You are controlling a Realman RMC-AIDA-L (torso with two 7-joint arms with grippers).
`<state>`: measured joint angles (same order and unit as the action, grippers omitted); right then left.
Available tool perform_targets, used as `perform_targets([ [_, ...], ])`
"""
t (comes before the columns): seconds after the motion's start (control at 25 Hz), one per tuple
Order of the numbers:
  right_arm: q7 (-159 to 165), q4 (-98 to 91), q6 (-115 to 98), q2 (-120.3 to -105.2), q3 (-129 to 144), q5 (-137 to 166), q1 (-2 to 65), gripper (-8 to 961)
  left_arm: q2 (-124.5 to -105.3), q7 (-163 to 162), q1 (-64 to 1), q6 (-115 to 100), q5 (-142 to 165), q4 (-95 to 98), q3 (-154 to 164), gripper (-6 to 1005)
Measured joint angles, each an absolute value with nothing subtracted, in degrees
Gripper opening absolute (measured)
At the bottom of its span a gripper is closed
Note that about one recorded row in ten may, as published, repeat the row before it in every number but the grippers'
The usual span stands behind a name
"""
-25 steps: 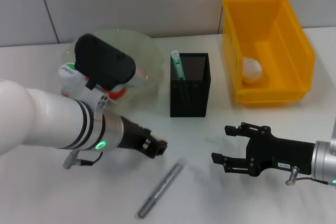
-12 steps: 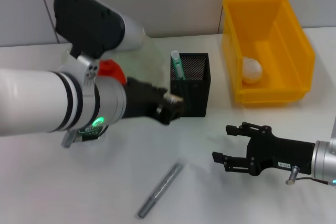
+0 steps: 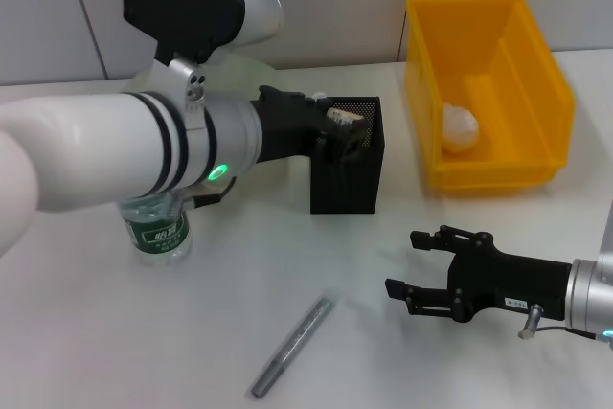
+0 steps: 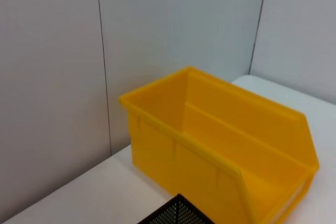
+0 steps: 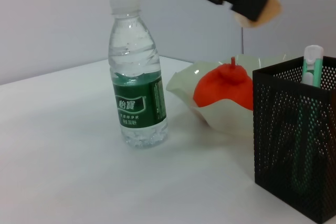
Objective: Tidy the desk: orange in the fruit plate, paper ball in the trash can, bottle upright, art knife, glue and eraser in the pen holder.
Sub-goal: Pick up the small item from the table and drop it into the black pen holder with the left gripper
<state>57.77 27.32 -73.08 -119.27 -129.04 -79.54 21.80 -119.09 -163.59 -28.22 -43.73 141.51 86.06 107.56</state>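
glue [image 3: 292, 348] lies before pen holder [image 3: 347, 171].

One bottle [image 5: 136, 74]; one orange [image 5: 226, 87]; one pen holder [image 3: 349, 162] — one trash can [image 3: 490, 83]; one glue [image 3: 292, 347].

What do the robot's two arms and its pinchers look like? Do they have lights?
The left arm is fat, white and round, with black rings and a small green light near its wrist. Its left gripper is black. The right arm ends in a silvery cuff with a little cable, and the right gripper is black with thin fingers and a small white label.
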Motion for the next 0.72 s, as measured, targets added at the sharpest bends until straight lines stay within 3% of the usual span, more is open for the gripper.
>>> perform_targets([
  [0.72,58.88,27.38,-72.58,-119.18,-129.11,-79.63,22.17,814,-119.18,-162.08,-36.94,-28.56,135.63,67.35,110.41,430],
])
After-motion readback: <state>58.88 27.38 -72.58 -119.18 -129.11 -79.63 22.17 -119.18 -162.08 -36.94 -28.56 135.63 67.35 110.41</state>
